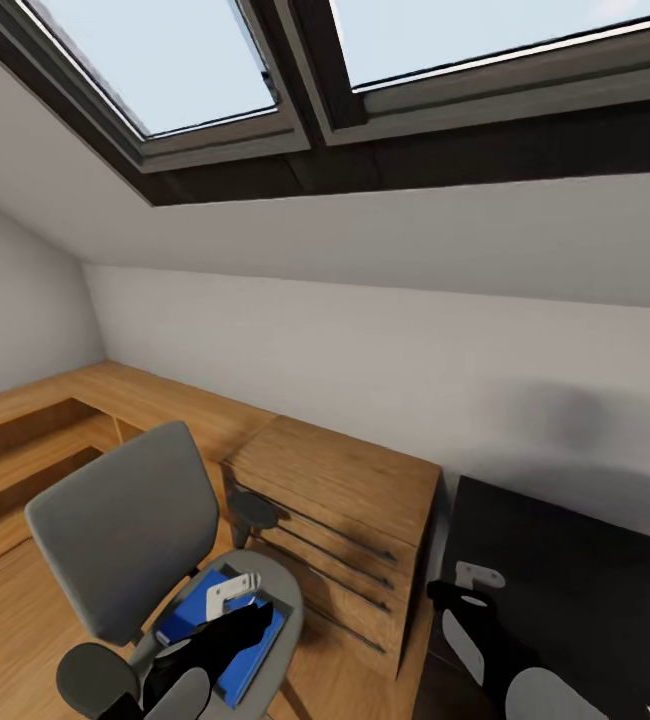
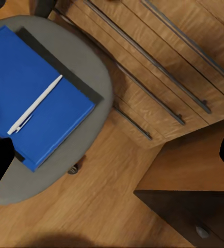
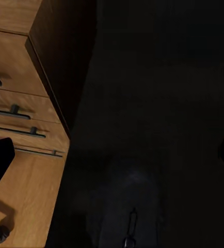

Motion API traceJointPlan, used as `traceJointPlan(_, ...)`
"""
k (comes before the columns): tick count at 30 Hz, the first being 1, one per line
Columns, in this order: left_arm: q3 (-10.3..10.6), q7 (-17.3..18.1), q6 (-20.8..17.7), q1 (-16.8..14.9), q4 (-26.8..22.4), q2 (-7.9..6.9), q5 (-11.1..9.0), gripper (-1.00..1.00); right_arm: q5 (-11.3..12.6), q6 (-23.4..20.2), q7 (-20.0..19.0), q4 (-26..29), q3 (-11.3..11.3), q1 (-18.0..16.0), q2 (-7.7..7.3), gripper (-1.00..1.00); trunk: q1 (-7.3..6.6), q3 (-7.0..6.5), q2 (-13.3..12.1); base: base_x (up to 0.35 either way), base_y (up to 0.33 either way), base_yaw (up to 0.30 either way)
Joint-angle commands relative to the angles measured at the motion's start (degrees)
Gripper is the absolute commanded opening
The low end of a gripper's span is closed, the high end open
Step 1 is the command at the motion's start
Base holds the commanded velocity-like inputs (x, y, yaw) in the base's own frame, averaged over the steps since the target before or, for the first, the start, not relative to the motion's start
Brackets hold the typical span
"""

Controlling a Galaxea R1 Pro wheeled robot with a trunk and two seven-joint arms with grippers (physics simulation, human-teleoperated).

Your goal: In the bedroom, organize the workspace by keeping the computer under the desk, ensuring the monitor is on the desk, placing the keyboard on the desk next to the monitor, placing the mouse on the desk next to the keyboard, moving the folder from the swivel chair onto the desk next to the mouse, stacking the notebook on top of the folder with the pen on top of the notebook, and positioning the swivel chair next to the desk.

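Folder [image 2: 37,98], bright blue, lies flat on the grey seat of the swivel chair [image 1: 125,520], with the pen [image 2: 34,105] lying diagonally on top of it. A dark flat edge projects from beneath the folder; it may be the notebook, but this cannot be confirmed. Left gripper [image 2: 112,157] hangs above the seat, fingers spread wide, holding nothing. Right gripper [image 3: 112,160] hangs over the glossy black counter [image 1: 575,590], fingers likewise wide apart and empty. Light-wood drawer chest [image 1: 340,520] stands between chair and counter. Skylight [image 1: 265,70] is overhead.
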State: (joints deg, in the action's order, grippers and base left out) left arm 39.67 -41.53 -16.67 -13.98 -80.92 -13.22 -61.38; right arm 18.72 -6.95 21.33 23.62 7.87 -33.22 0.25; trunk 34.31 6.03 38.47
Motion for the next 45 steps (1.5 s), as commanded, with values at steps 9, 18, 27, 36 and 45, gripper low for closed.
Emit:
traceJointPlan(9, 0.2, -0.4, -0.1, -0.08, -0.11, -0.05, -0.24, 1.0, 0.26, 0.37, 0.41, -2.35, 0.48, -1.28, -0.15, 1.0, 0.03, 0.1, 0.09, 0.044, 0.0, 0.0)
traceJointPlan(18, 0.2, -0.4, -0.12, -0.08, -0.12, -0.05, -0.24, 1.0, 0.62, 0.13, 0.43, -2.77, 0.37, -1.54, -0.17, 1.0, 0.03, 0.1, 0.09, 0.105, 0.0, 0.0)
traceJointPlan(27, 0.15, -0.4, -0.12, -0.08, -0.12, -0.08, -0.24, 1.0, 1.04, -2.77, 0.45, -2.71, 0.21, -1.58, -0.09, 1.0, 0.03, 0.1, 0.09, 0.009, 0.0, 0.0)
traceJointPlan(36, 0.14, -0.47, -0.12, -0.08, -0.12, -0.05, -0.24, 1.0, 4.7, -5.55, 0.39, -2.47, 0.2, -1.58, -0.14, 1.0, 0.03, 0.1, 0.09, 0.001, 0.0, 0.0)
traceJointPlan(45, 0.14, -0.48, -0.12, -0.08, -0.12, -0.05, -0.24, 1.0, 5.32, -6.82, 0.38, -2.44, 0.14, -1.58, -0.16, 1.0, 0.03, 0.1, 0.09, 0.0, 0.0, 0.0)
